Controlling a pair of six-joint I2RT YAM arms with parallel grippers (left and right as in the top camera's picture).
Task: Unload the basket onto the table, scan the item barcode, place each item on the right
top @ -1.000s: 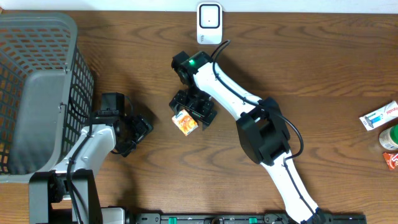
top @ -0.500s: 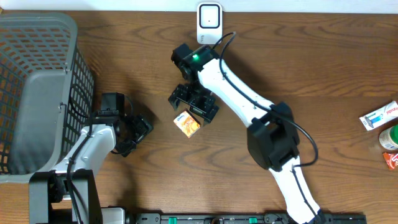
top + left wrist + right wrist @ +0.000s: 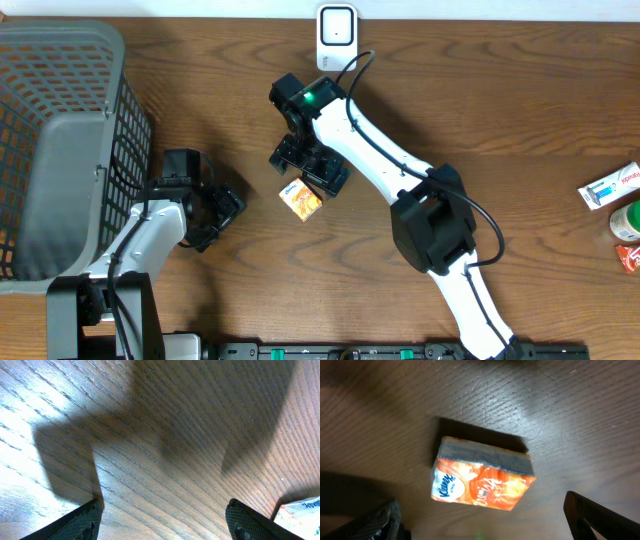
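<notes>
Tissue pack, edges free, below spread right pincer

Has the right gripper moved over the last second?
Yes, slightly: the open right gripper has drawn back off the tissue pack toward the white scanner, leaving the pack lying free.

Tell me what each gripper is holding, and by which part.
Nothing is held. The right gripper hangs open above the orange tissue pack, not touching it; the left gripper is open over bare table.
</notes>
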